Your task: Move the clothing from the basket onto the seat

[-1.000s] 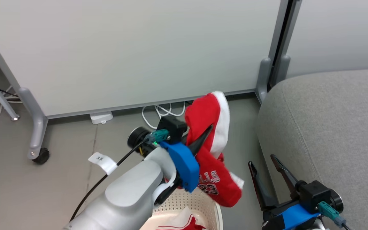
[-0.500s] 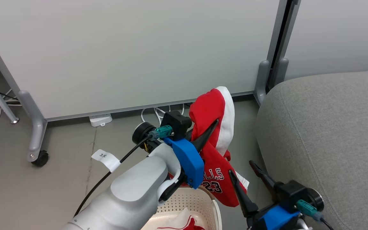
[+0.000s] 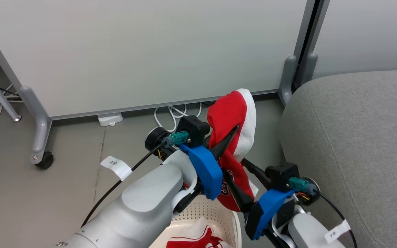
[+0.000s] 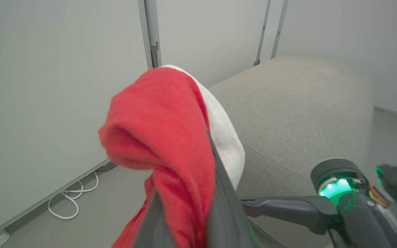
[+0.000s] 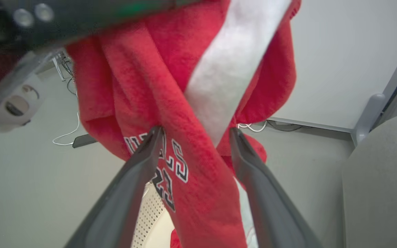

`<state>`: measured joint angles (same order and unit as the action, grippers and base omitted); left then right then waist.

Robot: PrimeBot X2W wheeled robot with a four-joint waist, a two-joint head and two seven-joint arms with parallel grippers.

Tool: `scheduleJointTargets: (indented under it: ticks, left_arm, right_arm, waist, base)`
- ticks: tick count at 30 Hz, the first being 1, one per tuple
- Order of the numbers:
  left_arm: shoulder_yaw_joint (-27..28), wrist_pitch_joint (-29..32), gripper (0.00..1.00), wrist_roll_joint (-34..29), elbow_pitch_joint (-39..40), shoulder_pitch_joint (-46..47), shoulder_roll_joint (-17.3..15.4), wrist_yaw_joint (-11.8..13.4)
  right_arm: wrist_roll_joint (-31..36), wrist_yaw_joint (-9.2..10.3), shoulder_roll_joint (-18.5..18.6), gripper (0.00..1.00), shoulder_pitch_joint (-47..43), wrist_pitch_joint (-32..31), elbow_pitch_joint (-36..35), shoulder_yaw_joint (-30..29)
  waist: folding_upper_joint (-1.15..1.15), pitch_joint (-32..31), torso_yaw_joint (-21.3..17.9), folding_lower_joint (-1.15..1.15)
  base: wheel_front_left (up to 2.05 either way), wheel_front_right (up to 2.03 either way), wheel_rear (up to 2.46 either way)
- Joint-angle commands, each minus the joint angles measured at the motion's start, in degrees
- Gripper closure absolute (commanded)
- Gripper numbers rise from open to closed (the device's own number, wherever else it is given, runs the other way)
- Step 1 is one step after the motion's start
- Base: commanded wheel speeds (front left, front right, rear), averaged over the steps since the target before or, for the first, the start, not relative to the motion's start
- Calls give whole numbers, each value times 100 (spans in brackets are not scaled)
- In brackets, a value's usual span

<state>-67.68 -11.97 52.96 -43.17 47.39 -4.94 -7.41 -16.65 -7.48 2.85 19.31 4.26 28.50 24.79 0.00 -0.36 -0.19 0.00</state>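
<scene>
The basket (image 3: 219, 215) is largely hidden under the left forearm and cut off by the lower edge of the head view; a second red-and-white garment (image 3: 191, 241) is partly seen inside it. The lettering on the held red garment (image 3: 231, 113) is covered in part by fingers and folds. The left gripper (image 3: 232, 135) is held above the basket, fingers clamped on this garment, which hangs beside the seat (image 3: 357, 137), clear of it. The right gripper (image 5: 195, 132) is held lower, its fingers spread open on either side of the hanging cloth
</scene>
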Motion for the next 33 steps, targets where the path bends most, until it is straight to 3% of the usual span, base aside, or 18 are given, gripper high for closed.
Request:
scheduleJointTargets:
  ticks: [1,9,10,11,12,22,27,29,30,33]
  left_arm:
    - [-16,-39,100,21,-10,106,6,-9]
    - [-165,-85,100,154,-46,206,30,-9]
    - [-183,-91,100,176,-45,215,33,-9]
    - [-197,-101,100,203,-48,227,34,-9]
    - [-208,-102,100,212,-57,238,30,-9]
    - [-266,-209,100,346,-186,275,3,-9]
    - [-277,-250,61,367,-229,271,8,-9]
    - [-281,-264,4,373,-244,264,15,-9]
    - [-286,-272,0,375,-252,263,20,-9]
    - [-307,-288,0,395,-269,258,37,-9]
  right_arm:
    - [-44,-3,7,0,122,0,38,38]
    - [-725,-3,9,0,885,245,781,720]
    - [-805,-3,9,15,951,248,864,817]
    - [-877,-3,7,69,1013,276,936,889]
    - [-937,-3,9,100,1072,351,991,914]
    - [-1253,-3,9,100,1287,755,1504,1255]
    - [-1330,-3,9,100,1339,859,1650,1334]
    - [-1366,-3,9,100,1351,892,1693,1363]
    - [-1373,-3,9,100,1365,894,1715,1371]
    - [-1413,-3,7,100,1401,943,1764,1403]
  waist:
    - [0,12,4,0]
    - [0,73,6,0]
    - [0,72,8,0]
    - [0,71,8,0]
    - [0,69,6,0]
    - [0,6,-34,0]
    - [0,-35,-63,0]
    - [0,-45,-74,0]
    - [0,-47,-77,0]
    - [0,-53,-80,0]
  base:
    - [0,0,0]
    - [0,0,0]
    - [0,0,0]
    - [0,0,0]
    - [0,0,0]
    - [0,0,0]
    - [0,0,0]
    - [0,0,0]
    - [0,0,0]
    - [0,0,0]
